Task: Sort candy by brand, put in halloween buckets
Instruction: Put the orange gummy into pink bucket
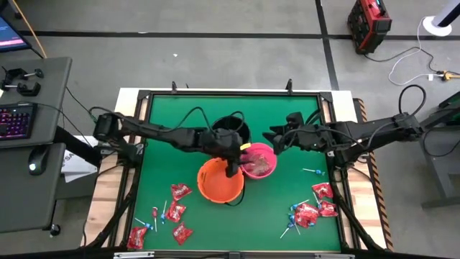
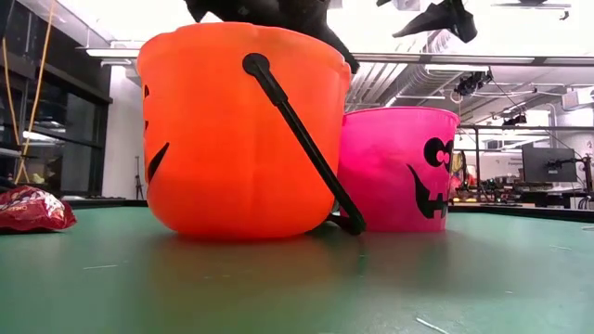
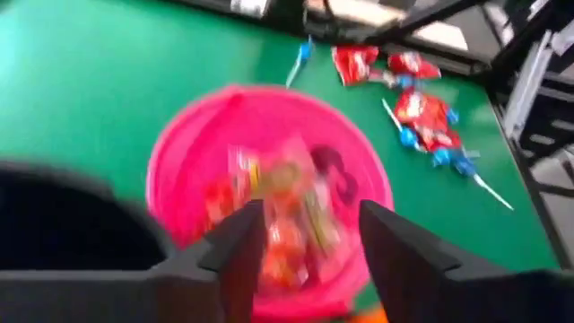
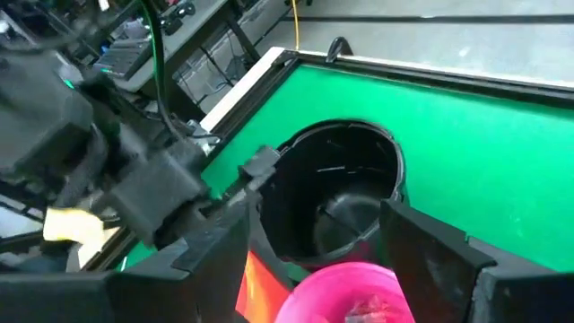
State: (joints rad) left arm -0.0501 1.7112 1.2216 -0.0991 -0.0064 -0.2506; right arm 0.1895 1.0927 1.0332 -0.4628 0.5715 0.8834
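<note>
Three buckets stand clustered near the centre of the green table [image 1: 158,155]: the black bucket [image 1: 231,130] toward the far edge, the orange bucket [image 1: 219,181] toward the near edge, and the pink bucket [image 1: 260,160] just right of the other two. In the low view the orange bucket [image 2: 243,130] is nearest, with its black handle [image 2: 302,139] hanging diagonally across its front, and the pink bucket [image 2: 399,167] stands close behind it to the right; whether they touch cannot be told. The pink bucket [image 3: 269,215] contains several wrapped candies [image 3: 287,211]; the black bucket [image 4: 336,193] appears empty. The left gripper [image 1: 231,167] hangs over the gap between the orange and pink buckets; in its wrist view its fingers [image 3: 235,247] are spread apart with nothing between them, positioned above the pink bucket's opening. The right gripper [image 1: 275,139] is moving above the table just beyond the pink bucket toward the far edge; its fingers [image 4: 435,251] are also spread and empty, pointing toward the black bucket. Unsorted candy lies in two groups along the near edge. Near the near-left corner lie red packets [image 1: 177,211] with a few blue lollipops [image 1: 149,226] among them. Near the near-right corner lie more red packets [image 1: 316,205] and blue lollipops [image 1: 293,219], and one lollipop [image 1: 316,172] lies apart toward the right edge. In the low view one red packet [image 2: 32,209] lies on the table at the left.
</note>
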